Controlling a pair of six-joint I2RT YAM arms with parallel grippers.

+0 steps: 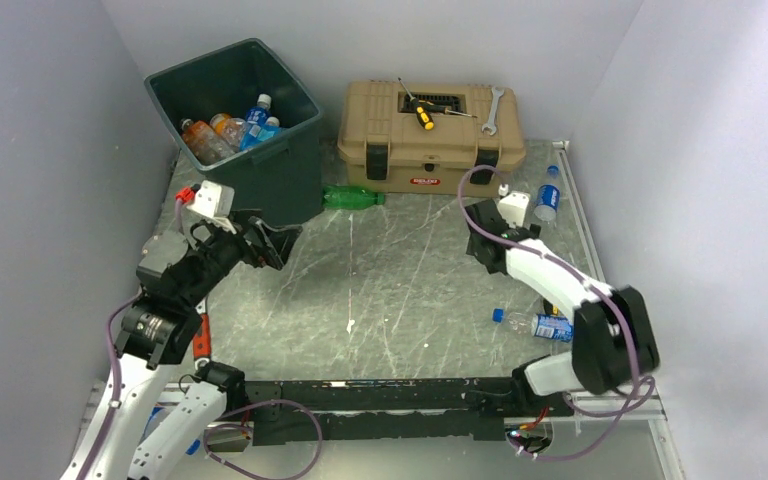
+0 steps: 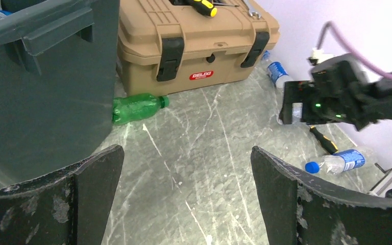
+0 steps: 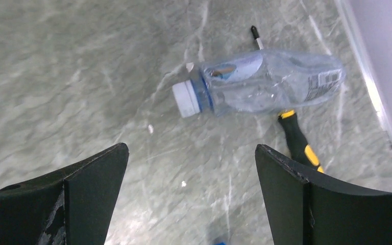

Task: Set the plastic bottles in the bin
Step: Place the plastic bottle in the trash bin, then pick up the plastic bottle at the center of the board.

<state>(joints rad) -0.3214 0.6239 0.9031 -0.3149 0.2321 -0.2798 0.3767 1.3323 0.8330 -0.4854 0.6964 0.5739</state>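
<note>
The dark green bin (image 1: 290,165) stands at the back left with several bottles (image 1: 228,132) inside. A green bottle (image 1: 352,197) lies on the table between the bin and the toolbox; in the left wrist view the green bottle (image 2: 138,108) lies beside the bin wall (image 2: 46,87). My left gripper (image 1: 278,243) (image 2: 186,150) is open and empty, just in front of the bin. My right gripper (image 1: 482,250) (image 3: 192,147) is open and empty above the table, with a crushed clear bottle (image 3: 265,81) ahead of it. Another clear bottle (image 1: 548,200) lies at the far right, and a blue-capped one (image 1: 545,326) by the right arm.
A tan toolbox (image 1: 430,150) stands at the back with a screwdriver (image 1: 422,113) and a wrench (image 1: 490,110) on its lid. A yellow-and-black screwdriver (image 3: 298,140) lies under the crushed clear bottle. Walls close in the table on three sides.
</note>
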